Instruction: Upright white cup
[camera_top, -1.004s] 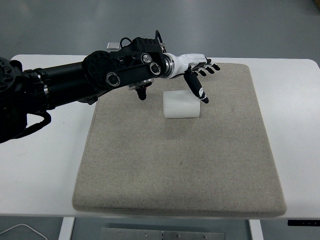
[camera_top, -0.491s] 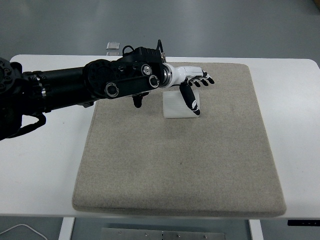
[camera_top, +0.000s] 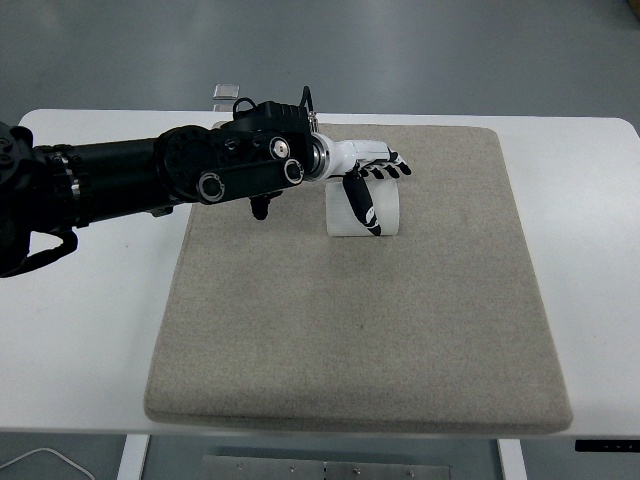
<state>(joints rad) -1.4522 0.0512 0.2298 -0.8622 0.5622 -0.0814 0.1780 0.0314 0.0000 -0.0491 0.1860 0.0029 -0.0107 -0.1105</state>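
Left hand (camera_top: 368, 182): reaches in over the far part of the mat, fingers spread along the far side of the white cup (camera_top: 363, 210), thumb (camera_top: 362, 207) angled down across its near face. The cup sits between thumb and fingers; whether they press it cannot be told. Judgement: this bracket is set up for a clamp-and-rotate.

White cup: directly beneath the hand, lying on its side, not yet upright.

Grey mat (camera_top: 360, 320): likely there to stop rolling.

White table (camera_top: 90, 330): underneath.
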